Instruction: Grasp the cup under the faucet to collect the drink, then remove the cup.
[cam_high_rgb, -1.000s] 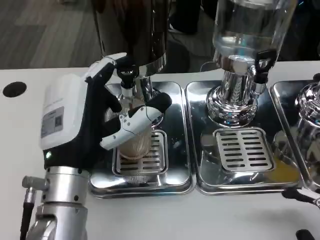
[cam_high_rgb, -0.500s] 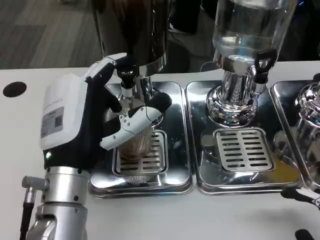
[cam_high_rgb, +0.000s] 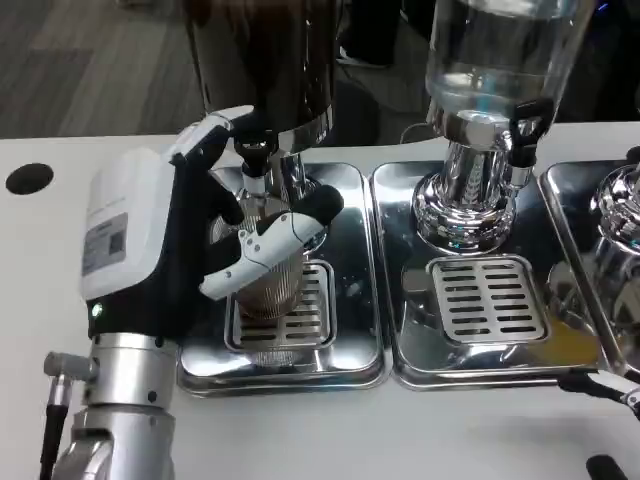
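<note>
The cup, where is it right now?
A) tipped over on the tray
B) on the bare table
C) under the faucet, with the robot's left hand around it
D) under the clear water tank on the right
C: the cup stands on the grate under the faucet, with the left hand wrapped around it.

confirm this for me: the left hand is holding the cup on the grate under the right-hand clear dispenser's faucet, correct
Not quite. The head view shows the left hand holding the cup on the grate of the left tray, under the dark dispenser's faucet. The grate under the clear dispenser has no cup on it.
</note>
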